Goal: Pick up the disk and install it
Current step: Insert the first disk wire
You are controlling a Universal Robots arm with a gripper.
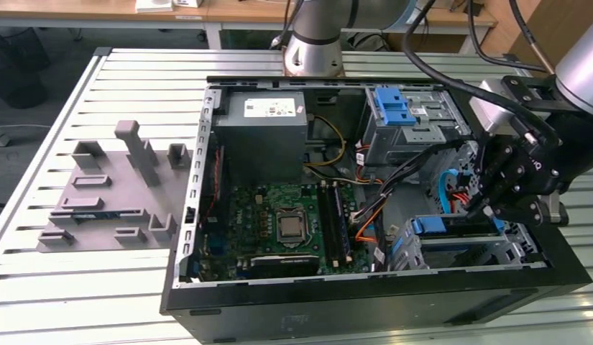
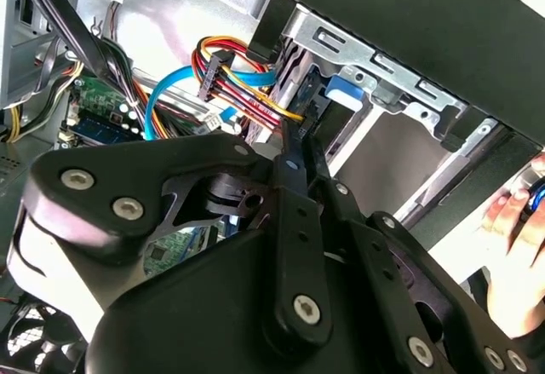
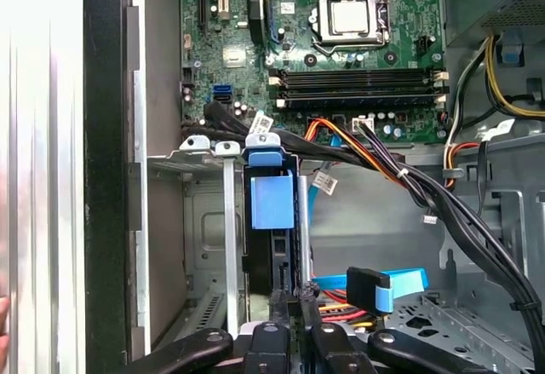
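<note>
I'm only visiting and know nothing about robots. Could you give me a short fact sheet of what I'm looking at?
Setting: open computer case lying on a slatted metal table
Disk: on edge in the drive cage, blue rail end showing
Gripper: at the disk's exposed edge
Inside the case: motherboard, grey power supply
Beside the case: grey fixture block
Person: a hand beyond the case wall

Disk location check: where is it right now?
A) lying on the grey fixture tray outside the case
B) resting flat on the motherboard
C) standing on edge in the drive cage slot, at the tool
C: in the first wrist view the disk stands on edge in the drive cage slot, with the tool at its near end.
</note>
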